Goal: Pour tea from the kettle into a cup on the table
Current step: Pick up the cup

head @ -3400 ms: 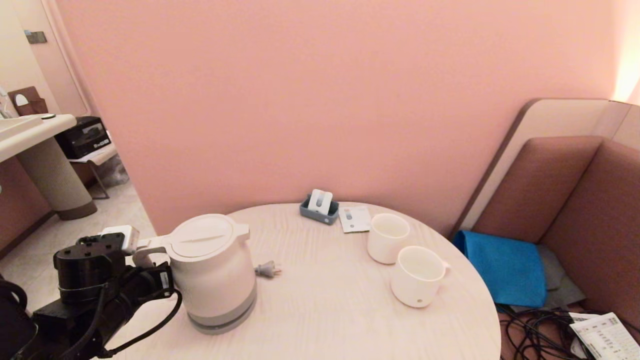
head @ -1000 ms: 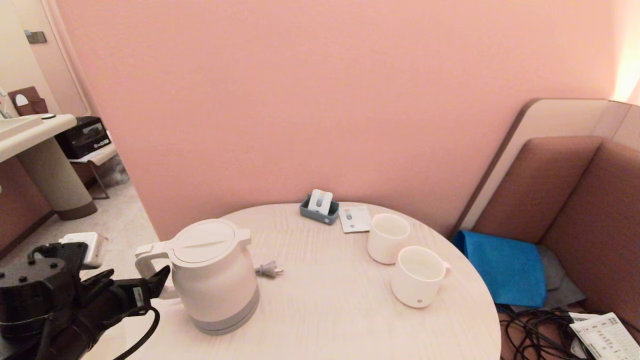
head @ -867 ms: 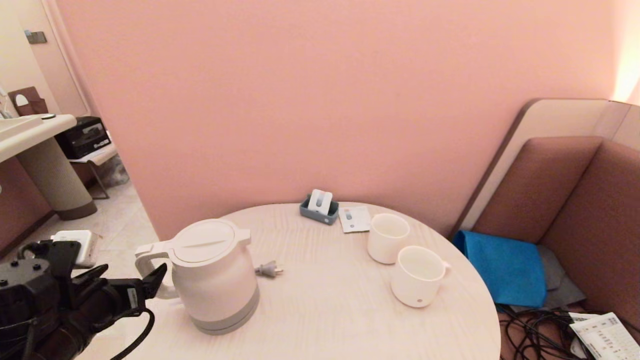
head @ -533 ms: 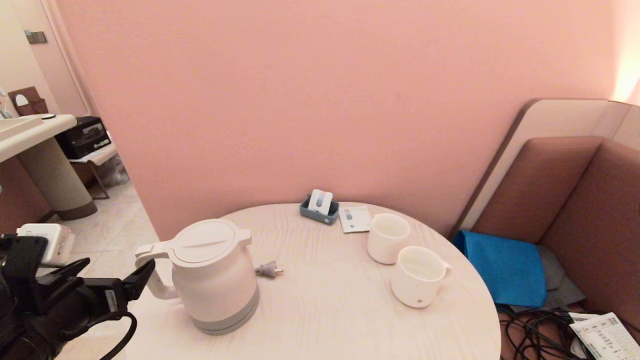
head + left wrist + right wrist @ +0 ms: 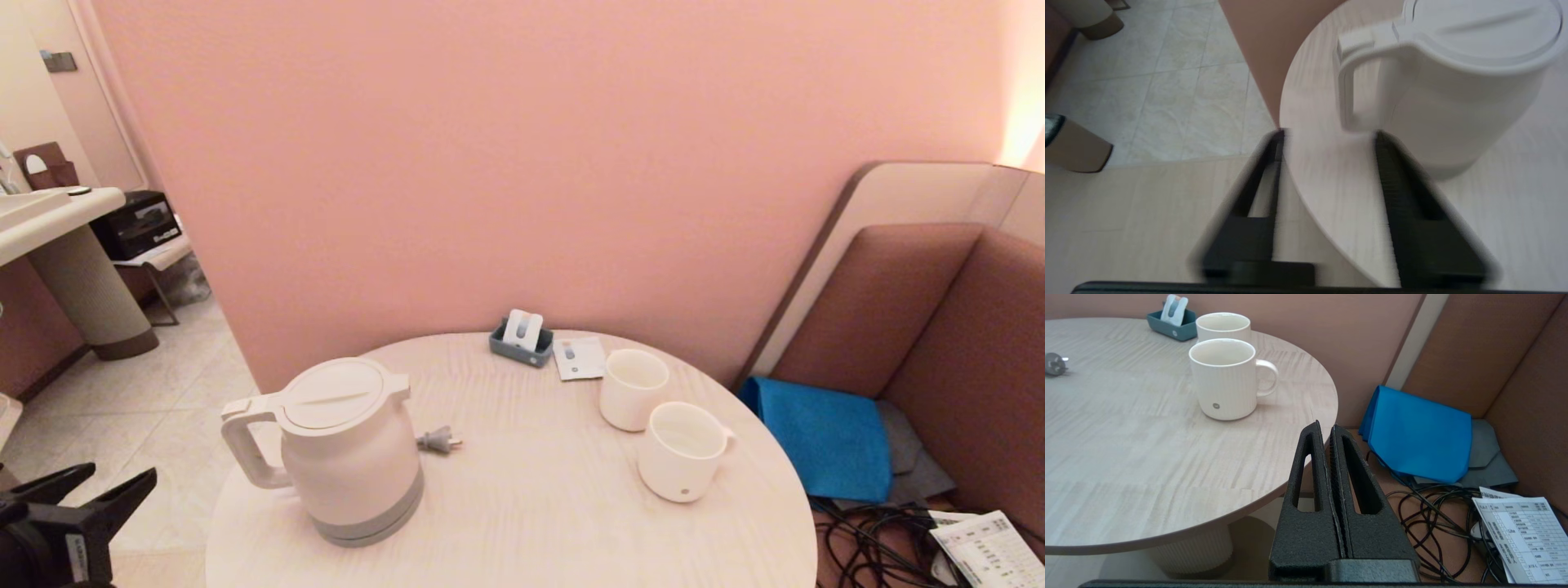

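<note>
The round bench (image 5: 531, 506) carries the kettle (image 5: 347, 449) upright at its near left and the ribbed cup (image 5: 682, 449) at the right, well apart. The left pincer (image 5: 86, 488) has drawn back off the bench's left edge, clear of the kettle's handle, fingers parted and empty; the pour looks finished or abandoned. The right pincer (image 5: 1327, 430) hangs closed beside the bench's right edge.

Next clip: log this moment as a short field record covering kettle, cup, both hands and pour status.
kettle: upright on the table, lid on, handle toward the left hand
cup: upright, right part of table, beside a plain white cup
left hand: off the table's left edge, fingers apart, empty, clear of the handle
right hand: shut, empty, beside the table's right edge
pour status: nobody holds the kettle
</note>
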Robot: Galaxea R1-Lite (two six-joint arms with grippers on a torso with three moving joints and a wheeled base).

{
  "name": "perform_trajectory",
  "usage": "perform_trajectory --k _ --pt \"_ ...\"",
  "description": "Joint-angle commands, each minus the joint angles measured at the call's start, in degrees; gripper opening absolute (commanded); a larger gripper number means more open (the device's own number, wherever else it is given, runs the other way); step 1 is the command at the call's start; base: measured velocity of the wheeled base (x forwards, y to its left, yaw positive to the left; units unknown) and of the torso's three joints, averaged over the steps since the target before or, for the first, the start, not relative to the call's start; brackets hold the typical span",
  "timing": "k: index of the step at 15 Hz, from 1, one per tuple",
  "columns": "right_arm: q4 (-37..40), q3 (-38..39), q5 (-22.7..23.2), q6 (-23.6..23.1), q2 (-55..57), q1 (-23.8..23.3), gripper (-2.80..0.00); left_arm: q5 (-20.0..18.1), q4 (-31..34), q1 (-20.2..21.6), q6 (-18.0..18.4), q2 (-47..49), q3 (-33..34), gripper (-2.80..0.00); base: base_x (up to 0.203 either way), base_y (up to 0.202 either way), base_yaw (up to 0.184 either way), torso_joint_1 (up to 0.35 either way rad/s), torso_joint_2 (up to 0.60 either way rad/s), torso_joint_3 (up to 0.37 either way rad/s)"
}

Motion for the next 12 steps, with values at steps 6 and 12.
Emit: perform_trajectory --k 6,12 --pt "0.00 0.01 0.03 -0.03 0.05 0.00 -2.80 2.76 13.60 0.06 2.00 -17.57 -0.56 -2.80 0.000 0.000 0.000 0.000 0.00 0.000" --pt "0.00 0.01 0.03 -0.03 -0.02 0.00 -2.80 7.62 24.64 2.22 5.66 -33.91 -0.09 -2.80 0.000 0.000 0.000 0.000 0.00 0.000"
